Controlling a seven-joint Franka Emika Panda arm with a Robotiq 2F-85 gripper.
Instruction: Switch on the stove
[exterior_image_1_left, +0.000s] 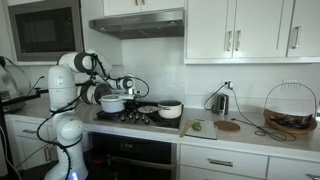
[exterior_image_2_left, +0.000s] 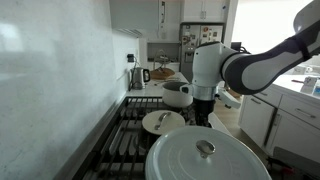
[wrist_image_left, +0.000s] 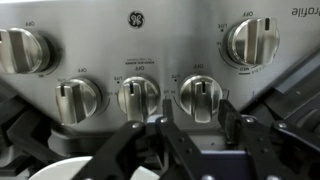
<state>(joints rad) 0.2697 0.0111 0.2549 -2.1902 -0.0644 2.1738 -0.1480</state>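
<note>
The stove (wrist_image_left: 150, 50) is sitting in the counter's left part, showing 5 stiff, smooth metal knobs. The second knob (wrist_image_left: 138, 97) from the right is facing the gripper (wrist_image_left: 150, 124), whose fingers are partly open, empty. It is probably wanting a pinch across its ridge.

Exterior views front-on and along stove (exterior_image_2_left: 115, 150), wrist close on knobs (wrist_image_left: 138, 97)

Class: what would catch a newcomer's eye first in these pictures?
A white robot arm leans over the black gas cooktop under the steel hood. A big white lidded pot fills an exterior view's foreground. In the wrist view, silver knobs line the panel above the dark end effector.
</note>
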